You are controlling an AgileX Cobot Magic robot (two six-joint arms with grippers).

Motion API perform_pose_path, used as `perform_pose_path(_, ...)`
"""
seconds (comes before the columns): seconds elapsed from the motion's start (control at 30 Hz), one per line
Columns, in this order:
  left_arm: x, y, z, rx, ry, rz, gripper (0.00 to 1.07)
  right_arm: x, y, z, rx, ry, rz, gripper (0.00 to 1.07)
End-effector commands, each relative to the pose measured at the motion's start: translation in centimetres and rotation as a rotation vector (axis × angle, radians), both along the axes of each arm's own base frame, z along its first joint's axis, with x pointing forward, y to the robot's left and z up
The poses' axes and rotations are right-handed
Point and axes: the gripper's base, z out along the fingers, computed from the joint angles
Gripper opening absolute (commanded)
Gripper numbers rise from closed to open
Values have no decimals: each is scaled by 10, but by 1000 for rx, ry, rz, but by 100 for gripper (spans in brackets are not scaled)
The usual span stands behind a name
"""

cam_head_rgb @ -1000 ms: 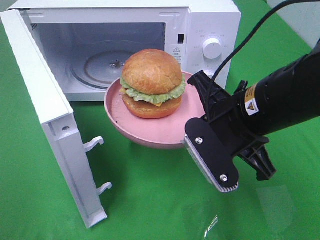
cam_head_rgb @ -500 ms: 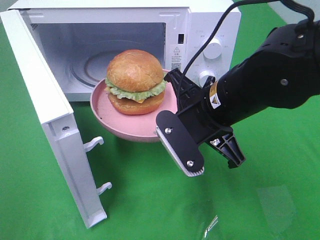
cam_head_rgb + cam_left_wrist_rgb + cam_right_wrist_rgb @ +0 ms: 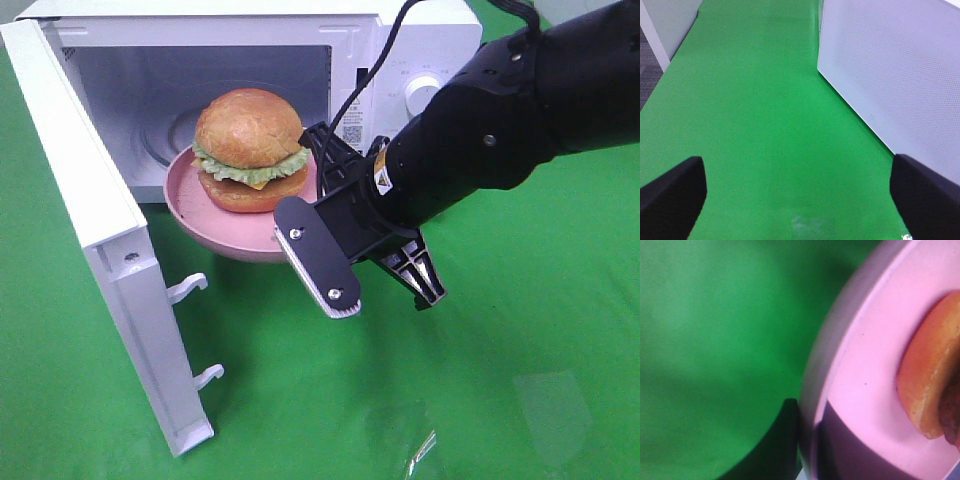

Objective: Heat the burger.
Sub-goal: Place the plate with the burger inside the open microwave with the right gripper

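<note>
Exterior high view, near first: white microwave door (image 3: 90,230) stands open at 8 o'clock of the round pink plate (image 3: 215,235). The black right gripper (image 3: 310,200) is closed tight on that plate's 4 o'clock rim. A glossy golden-bun burger (image 3: 250,150) with green lettuce sits on the plate, at the boxy white microwave's (image 3: 420,40) mouth. Elsewhere the left gripper (image 3: 797,200) is spread wide, holding nothing, over green cloth (image 3: 755,100).
</note>
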Motion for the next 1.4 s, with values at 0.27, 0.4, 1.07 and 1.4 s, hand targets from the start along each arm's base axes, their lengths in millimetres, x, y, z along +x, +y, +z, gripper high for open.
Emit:
perform_pose_path(0.27, -2, 0, 1, 0, -28, -3, 91, 29, 25, 8, 52, -51, -19, 0)
perform_pose_path(0.4, -2, 0, 1, 0, -28, -3, 91, 36, 31, 5, 48, -47, -23, 0)
perform_pose_path(1.07, -2, 0, 1, 0, -28, -3, 91, 74, 58, -2, 33, -33, -114, 0)
perform_pose_path(1.4, -2, 0, 1, 0, -28, -3, 91, 92, 72, -5, 33, -32, -145, 0)
